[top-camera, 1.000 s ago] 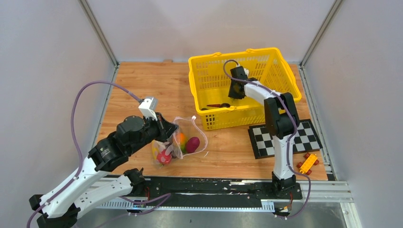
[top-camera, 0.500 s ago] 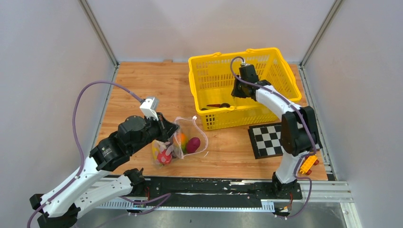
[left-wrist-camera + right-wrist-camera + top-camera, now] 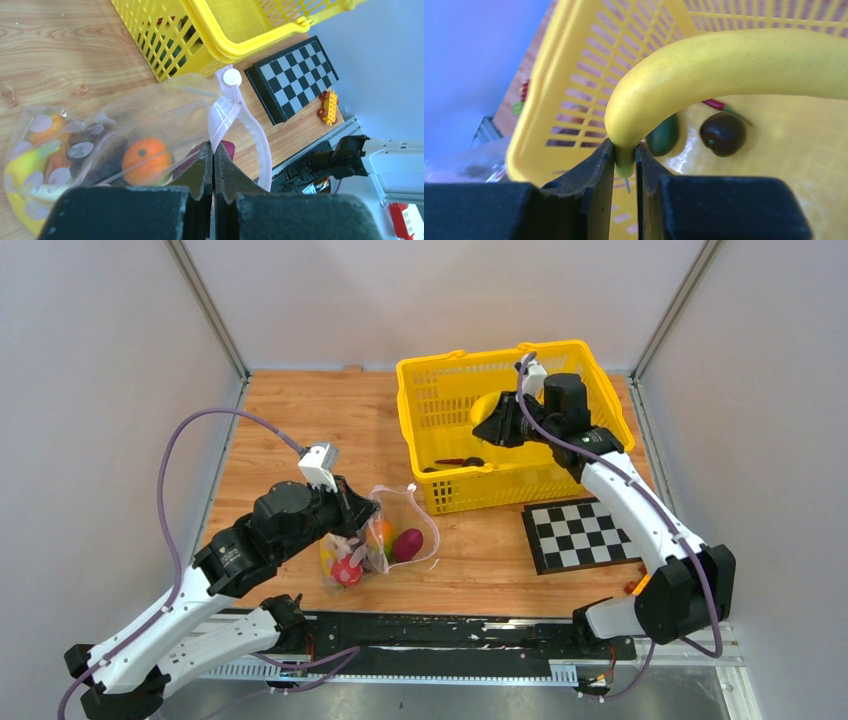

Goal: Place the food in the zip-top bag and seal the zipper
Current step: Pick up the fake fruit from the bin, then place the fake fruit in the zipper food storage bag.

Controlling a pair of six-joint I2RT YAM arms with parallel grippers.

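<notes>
Above the yellow basket (image 3: 480, 490), your right gripper (image 3: 625, 159) pinches the banana (image 3: 734, 62) by its stem, its length arching crosswise; left gripper (image 3: 213, 162) clamps the zipper (image 3: 223, 112). Wood counter (image 3: 300, 410), grey walls (image 3: 100, 360).

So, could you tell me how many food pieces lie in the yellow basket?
3: a green piece, a dark round piece beside it, and a red chilli behind; the banana held in the right hand may hide more.
</notes>
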